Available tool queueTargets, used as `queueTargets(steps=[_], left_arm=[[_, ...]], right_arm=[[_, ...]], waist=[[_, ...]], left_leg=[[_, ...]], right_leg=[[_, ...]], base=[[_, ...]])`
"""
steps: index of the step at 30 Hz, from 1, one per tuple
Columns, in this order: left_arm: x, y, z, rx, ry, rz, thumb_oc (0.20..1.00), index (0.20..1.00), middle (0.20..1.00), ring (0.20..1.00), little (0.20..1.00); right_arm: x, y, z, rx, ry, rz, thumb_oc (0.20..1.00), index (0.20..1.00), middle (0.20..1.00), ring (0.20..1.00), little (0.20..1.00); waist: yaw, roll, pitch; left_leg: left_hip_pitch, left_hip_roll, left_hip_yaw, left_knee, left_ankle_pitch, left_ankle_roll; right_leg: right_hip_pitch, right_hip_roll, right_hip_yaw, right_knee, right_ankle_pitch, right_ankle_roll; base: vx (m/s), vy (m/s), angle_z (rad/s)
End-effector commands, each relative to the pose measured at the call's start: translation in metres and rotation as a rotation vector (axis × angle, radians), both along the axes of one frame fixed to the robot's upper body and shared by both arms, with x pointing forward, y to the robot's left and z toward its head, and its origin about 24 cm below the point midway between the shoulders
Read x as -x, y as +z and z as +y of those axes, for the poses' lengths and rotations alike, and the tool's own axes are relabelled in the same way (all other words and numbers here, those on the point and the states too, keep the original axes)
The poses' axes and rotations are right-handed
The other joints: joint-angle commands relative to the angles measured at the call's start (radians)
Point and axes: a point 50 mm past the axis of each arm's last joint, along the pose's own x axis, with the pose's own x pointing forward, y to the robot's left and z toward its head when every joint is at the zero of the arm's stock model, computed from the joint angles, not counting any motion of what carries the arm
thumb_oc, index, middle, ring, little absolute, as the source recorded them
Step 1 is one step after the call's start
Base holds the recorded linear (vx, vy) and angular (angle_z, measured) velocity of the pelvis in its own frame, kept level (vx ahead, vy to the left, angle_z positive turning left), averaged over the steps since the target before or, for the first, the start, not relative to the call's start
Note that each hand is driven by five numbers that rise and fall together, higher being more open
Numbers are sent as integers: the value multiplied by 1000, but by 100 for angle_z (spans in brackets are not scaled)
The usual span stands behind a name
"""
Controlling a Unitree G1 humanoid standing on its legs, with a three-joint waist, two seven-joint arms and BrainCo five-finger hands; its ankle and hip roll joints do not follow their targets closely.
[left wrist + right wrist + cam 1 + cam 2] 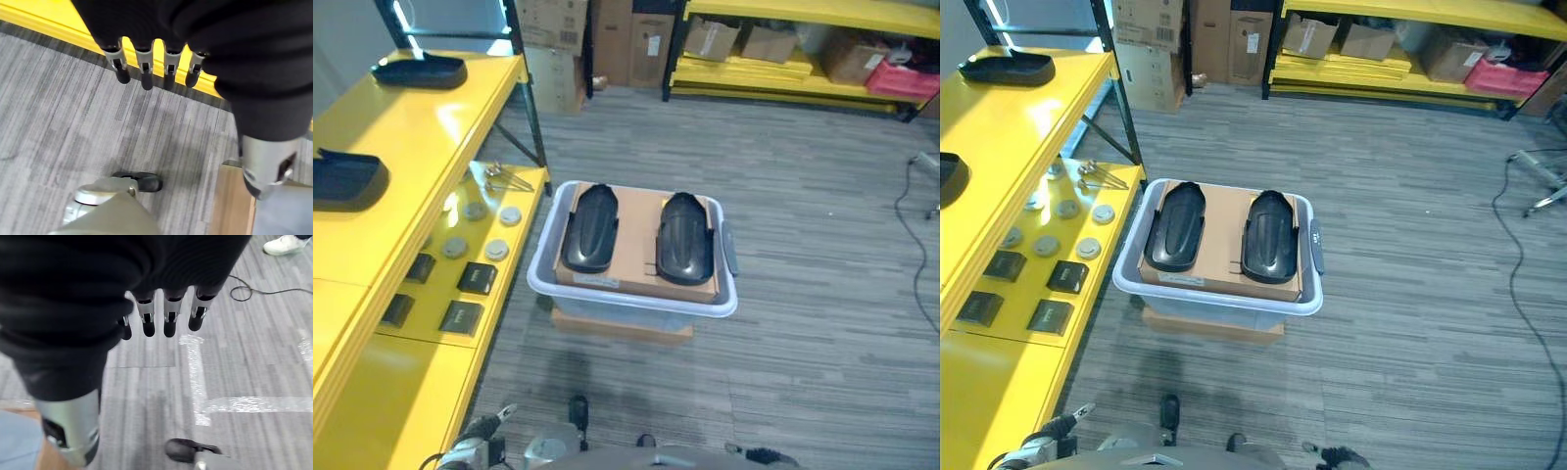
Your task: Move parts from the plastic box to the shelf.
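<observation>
Black moulded parts, two: left part [590, 227] and right part [685, 238] are lying side by side on cardboard [637, 235] inside the plastic box [631, 297], which is sitting on a cardboard box on the floor just beside the yellow shelf [411, 147]. Left hand [146, 66] and right hand [161, 316] are hanging over carpet, fingers relaxed, holding nothing. Step in hand: approach, no pick begun. Next move is likely calling for reaching down to a part.
</observation>
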Motion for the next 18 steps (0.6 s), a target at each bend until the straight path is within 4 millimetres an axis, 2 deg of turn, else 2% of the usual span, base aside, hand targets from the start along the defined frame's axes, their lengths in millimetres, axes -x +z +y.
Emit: queueTargets(steps=[1, 2, 3, 6, 7, 8, 9, 10, 11, 12, 13, 14, 15, 16, 18], left_arm=[[16, -4, -4, -24, -49, 47, 1000, 1000, 1000, 1000, 1000], [19, -4, -3, -25, -42, 49, 1000, 1000, 1000, 1000, 1000], [24, -4, -1, -24, -35, 49, 1000, 1000, 1000, 1000, 1000], [28, -4, 0, -24, -33, 40, 1000, 1000, 1000, 1000, 1000], [32, -4, 1, -23, -25, 40, 1000, 1000, 1000, 1000, 1000], [33, -4, 2, -23, -23, 41, 1000, 1000, 1000, 1000, 1000], [36, -4, 4, -25, -17, 42, 1000, 1000, 1000, 1000, 1000], [39, -4, 4, -25, -14, 46, 1000, 1000, 1000, 1000, 1000], [40, -4, 4, -25, -13, 47, 1000, 1000, 1000, 1000, 1000], [42, -4, 5, -29, -10, 50, 1000, 1000, 1000, 1000, 1000], [43, -4, 5, -30, -9, 51, 1000, 1000, 1000, 1000, 1000], [46, -4, 6, -32, 3, 57, 1000, 1000, 1000, 1000, 1000], [47, -4, 7, -34, 8, 60, 1000, 1000, 1000, 1000, 1000], [50, -4, 9, -41, 9, 71, 1000, 1000, 1000, 1000, 1000], [55, -5, 10, -49, -3, 94, 1000, 1000, 1000, 1000, 1000]], right_arm=[[-64, 47, -22, 178, -61, -391, 1000, 1000, 1000, 1000, 1000], [-81, 63, -20, 215, -40, -481, 1000, 1000, 1000, 1000, 1000], [-106, 94, -17, 268, -16, -629, 1000, 1000, 1000, 1000, 1000], [-128, 136, -18, 348, -20, -851, 1000, 1000, 1000, 1000, 1000], [-135, 157, -20, 379, -29, -947, 1000, 1000, 1000, 1000, 1000], [-136, 163, -20, 384, -31, -964, 1000, 1000, 1000, 1000, 1000], [-142, 191, -25, 451, -29, -1082, 1000, 1000, 1000, 1000, 1000], [-145, 211, -30, 482, -38, -1152, 1000, 1000, 1000, 1000, 1000], [-146, 217, -31, 494, -40, -1170, 1000, 1000, 1000, 1000, 1000], [-148, 236, -36, 509, -49, -1221, 1000, 1000, 1000, 1000, 1000], [-148, 242, -37, 524, -50, -1248, 1000, 1000, 1000, 1000, 1000], [-149, 266, -42, 562, -63, -1332, 1000, 1000, 1000, 1000, 1000], [-149, 274, -43, 583, -65, -1356, 1000, 1000, 1000, 1000, 1000], [-148, 294, -49, 642, -58, -1399, 1000, 1000, 1000, 1000, 1000], [-147, 308, -56, 712, -54, -1400, 1000, 1000, 1000, 1000, 1000]], waist=[[31, 51, -4], [28, 51, -3], [24, 49, -6], [22, 48, -6], [21, 47, -7], [21, 46, -7], [21, 44, -11], [22, 43, -14], [23, 43, -14], [25, 42, -19], [26, 42, -21], [30, 40, -28], [31, 39, -32], [36, 37, -41], [46, 33, -51]], left_leg=[[-10, 17, -30, 39, -105, -27], [-6, 16, -27, 31, -105, -25], [-13, 14, -24, 22, -102, -18], [-13, 10, -23, 11, -102, -9], [-8, 9, -20, 5, -104, -7], [-6, 9, -19, 4, -105, -6], [2, 8, -13, -2, -109, -4], [9, 8, -10, -5, -112, -3], [12, 7, -9, -7, -113, -3], [20, 7, -6, -11, -117, -2], [23, 7, -5, -13, -118, -1], [34, 7, 0, -20, -122, -2], [37, 7, 2, -22, -124, -2], [48, 7, 7, -31, -127, -2], [56, 6, 7, -38, -130, -2]], right_leg=[[-117, 1, -7, 7, 65, 33], [-122, 2, -3, 9, 66, 35], [-139, 2, 3, 11, 69, 38], [-153, 2, 8, 12, 74, 44], [-154, 1, 9, 10, 75, 47], [-153, 0, 9, 9, 76, 48], [-149, -1, 8, 4, 77, 53], [-143, -2, 5, 0, 77, 54], [-141, -2, 4, -1, 77, 55], [-136, -3, 2, -5, 78, 57], [-134, -3, 1, -7, 78, 58], [-125, -5, -3, -12, 77, 60], [-122, -5, -5, -15, 76, 61], [-114, -7, -13, -21, 75, 63], [-103, -10, -21, -29, 74, 64]], base=[[-1, 73, -9], [-17, 81, -7], [-36, 56, -8], [-54, 43, -11], [-24, 24, -3], [-10, 31, 0], [0, 0, 0], [0, 0, 0], [14, 17, -6], [18, 8, -7], [36, 19, -4], [39, 17, -2], [86, 15, 1], [112, 1, 0], [140, -9, -2]])
